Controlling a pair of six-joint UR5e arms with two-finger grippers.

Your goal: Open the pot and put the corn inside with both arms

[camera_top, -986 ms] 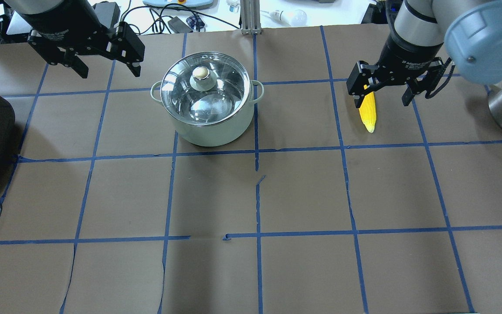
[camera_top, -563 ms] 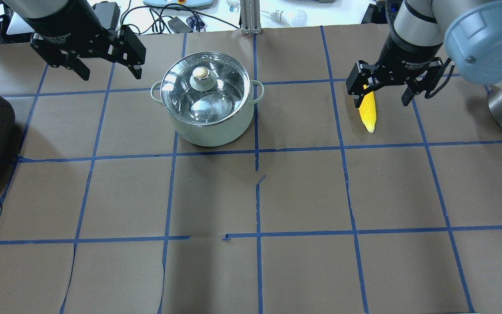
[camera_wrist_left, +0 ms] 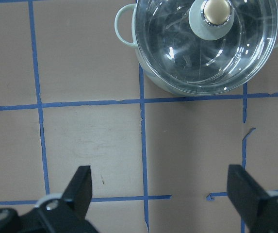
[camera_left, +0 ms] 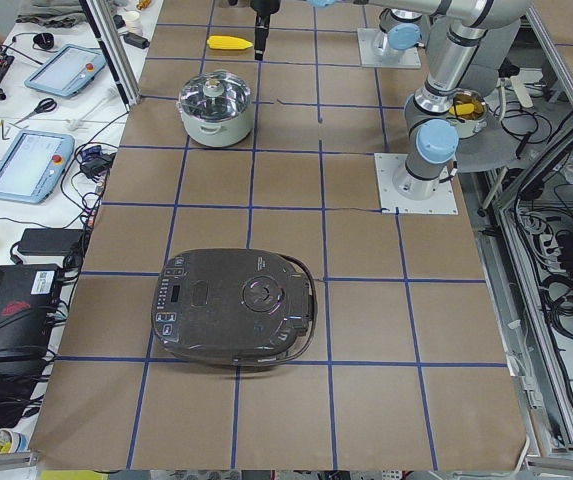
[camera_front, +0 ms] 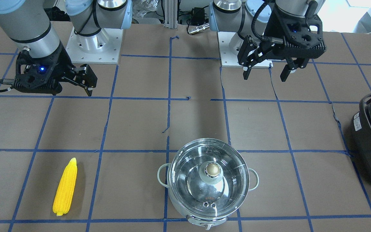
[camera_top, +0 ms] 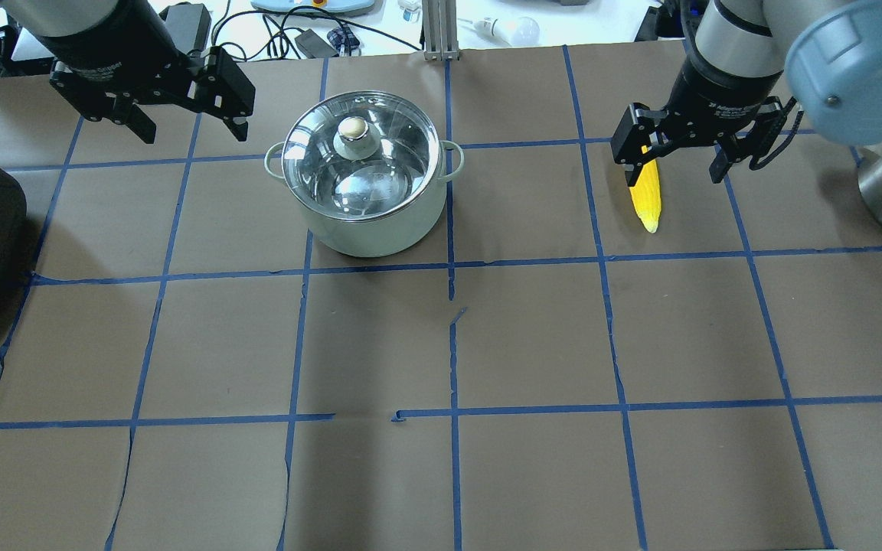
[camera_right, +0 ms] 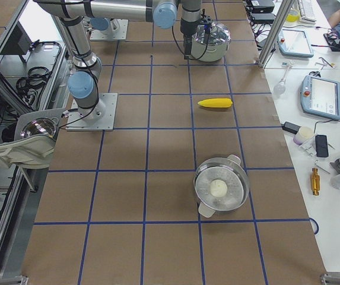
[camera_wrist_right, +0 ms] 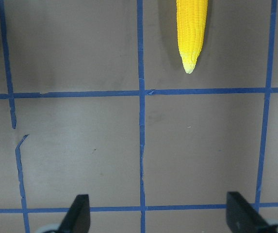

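Both pincers (camera_top: 194, 126) (camera_top: 673, 174) wide apart, empty.

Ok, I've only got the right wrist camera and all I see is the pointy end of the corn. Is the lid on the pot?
Observer: Yes. The glass lid sits closed on the pot.
Operator: Is my gripper grabbing the corn?
Observer: No. The right gripper is open, up in the air, and the corn lies flat with nothing touching it.
Operator: What's the other arm doing?
Observer: The left gripper is open too, off to the pot's side, not over the knob.
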